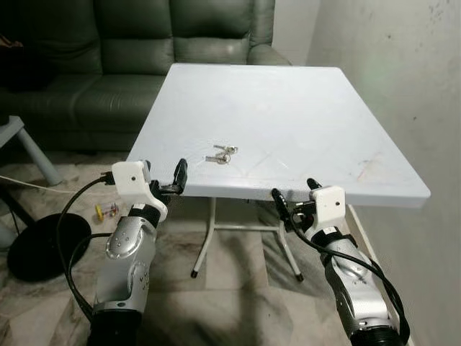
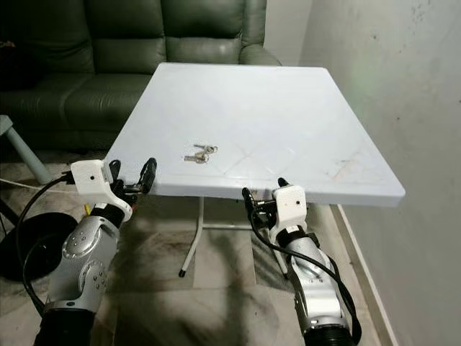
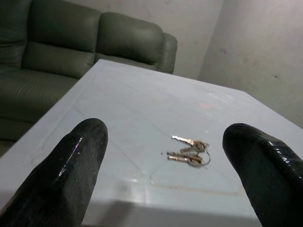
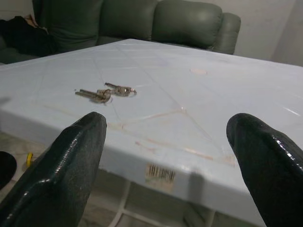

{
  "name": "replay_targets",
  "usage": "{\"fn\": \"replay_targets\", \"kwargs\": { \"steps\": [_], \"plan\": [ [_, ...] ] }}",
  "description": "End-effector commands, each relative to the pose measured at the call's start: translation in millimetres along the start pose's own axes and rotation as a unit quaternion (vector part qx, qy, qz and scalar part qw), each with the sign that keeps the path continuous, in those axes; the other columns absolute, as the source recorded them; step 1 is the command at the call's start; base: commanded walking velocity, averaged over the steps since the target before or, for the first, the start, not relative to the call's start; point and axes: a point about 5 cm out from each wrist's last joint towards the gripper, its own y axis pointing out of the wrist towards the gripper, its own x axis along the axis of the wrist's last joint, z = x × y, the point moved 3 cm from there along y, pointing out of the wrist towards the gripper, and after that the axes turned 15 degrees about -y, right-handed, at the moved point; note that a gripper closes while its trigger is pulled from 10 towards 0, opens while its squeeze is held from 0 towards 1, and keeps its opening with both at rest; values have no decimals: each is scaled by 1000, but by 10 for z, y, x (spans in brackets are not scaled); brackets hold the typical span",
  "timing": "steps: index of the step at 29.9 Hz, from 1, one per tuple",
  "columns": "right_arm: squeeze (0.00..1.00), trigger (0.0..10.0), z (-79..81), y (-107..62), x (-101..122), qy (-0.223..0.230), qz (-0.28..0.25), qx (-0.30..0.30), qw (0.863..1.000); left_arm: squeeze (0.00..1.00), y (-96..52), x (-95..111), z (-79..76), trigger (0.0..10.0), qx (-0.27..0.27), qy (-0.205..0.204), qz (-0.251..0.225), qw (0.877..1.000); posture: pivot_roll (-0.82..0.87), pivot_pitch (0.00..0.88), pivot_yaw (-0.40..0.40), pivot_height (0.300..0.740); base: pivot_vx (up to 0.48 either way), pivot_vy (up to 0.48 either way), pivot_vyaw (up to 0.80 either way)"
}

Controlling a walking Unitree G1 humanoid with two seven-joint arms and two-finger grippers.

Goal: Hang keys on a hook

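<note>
**Both grippers waiting at the table's near edge, keys untouched**

Your left gripper [image 1: 163, 175] is hovering just before the table's near left corner, its fingers [image 3: 71, 175] spread wide and gripping nothing. Beyond it, the keys [image 1: 221, 154] are lying flat on the white table [image 1: 310, 108], a little in from the near edge and slightly to that gripper's right. Your right gripper [image 1: 294, 194] is hovering just before the near edge, further right, fingers [image 4: 265, 165] likewise spread wide and empty; the keys are lying ahead and to its left. You are seeing the bunch as small and blurred, so counting the keys is proving hard. Behind the table, a green sofa [image 1: 144, 43] is being cut off by the frame's top.
</note>
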Motion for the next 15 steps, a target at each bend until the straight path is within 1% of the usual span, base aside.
{"fn": "replay_targets", "kwargs": {
  "steps": [1,10,13,15],
  "plan": [
    [0,10000,-20,19,89,-8,-14,-2,1000,0,36,15,-24,10000,-3,7,3,1000,24,0,-13,740,345,0,0],
    [0,10000,-16,6,74,-19,-13,4,1000,0,44,13,-42,10000,-7,7,4,1000,25,0,-13,740,348,0,0],
    [0,10000,-12,3,87,-28,-17,9,999,0,47,15,-43,10000,-8,7,4,1000,26,0,-14,740,349,0,731],
    [0,10000,-8,2,83,-23,-16,10,1000,0,47,15,-44,10000,-8,7,3,1000,26,0,-14,740,347,0,800]
  ]
}}
